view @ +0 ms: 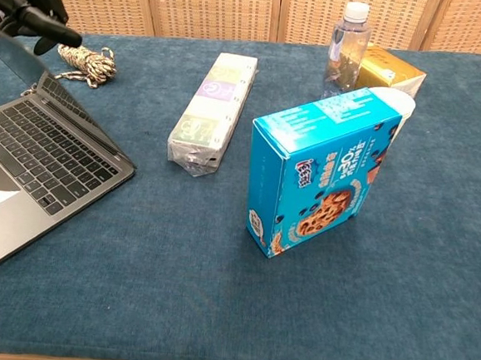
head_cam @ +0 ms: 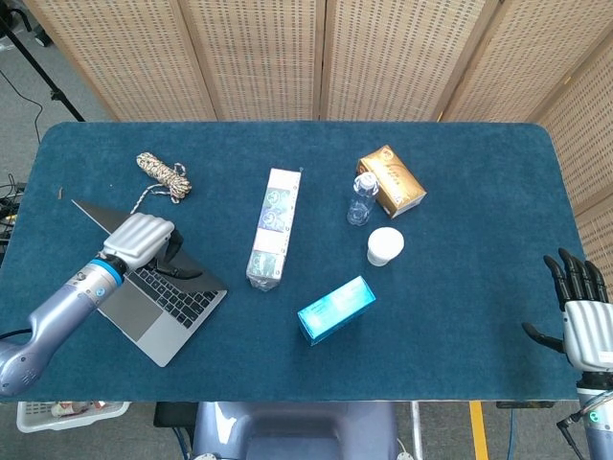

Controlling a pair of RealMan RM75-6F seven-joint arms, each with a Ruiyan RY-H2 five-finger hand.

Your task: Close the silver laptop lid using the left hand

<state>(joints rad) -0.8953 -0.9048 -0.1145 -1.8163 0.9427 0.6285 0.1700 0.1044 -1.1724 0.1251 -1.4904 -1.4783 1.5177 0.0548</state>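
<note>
The silver laptop (head_cam: 158, 307) sat at the left front part of the blue table (head_cam: 460, 287), its keyboard exposed and its lid (head_cam: 115, 222) partly lowered over the keys. The left hand (head_cam: 141, 240) rested on top of the lid, knuckles up, with its fingers (view: 33, 15) curled over the lid's free edge, as the chest view showed at the upper left. Whether the fingers pinched the lid or merely pressed on it could not be told.

The right hand (head_cam: 582, 311) hung off the table's front right corner, fingers apart and holding nothing.

A coil of rope (head_cam: 163, 174) lay just behind the laptop. A long wrapped packet (head_cam: 271, 228) lay right of the laptop, apart from it. Further right stood a clear water bottle (head_cam: 362, 199), just beside a gold box (head_cam: 392, 180), with a white cup (head_cam: 384, 246) in front of them. A blue snack box (head_cam: 335, 310) stood near the table's front centre.
</note>
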